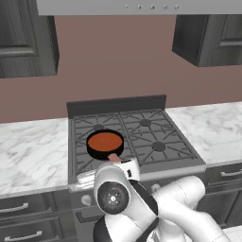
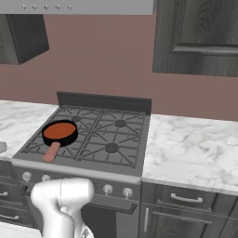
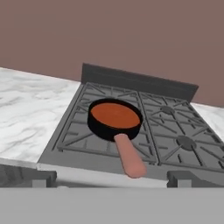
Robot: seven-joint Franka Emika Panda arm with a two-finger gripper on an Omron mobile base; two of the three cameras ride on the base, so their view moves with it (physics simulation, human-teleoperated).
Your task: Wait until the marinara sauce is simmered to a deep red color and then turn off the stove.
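Jaws wide, facing the stove (image 3: 175, 131)

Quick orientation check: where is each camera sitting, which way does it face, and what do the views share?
Left base view: behind the arm's left, facing the stove; white arm at lower right.
Right base view: behind its right, facing the same range; arm at lower left.
Hand view: on the hand, looking over the front edge; open claw tips at bottom.
All three share the pan of marinara sauce.
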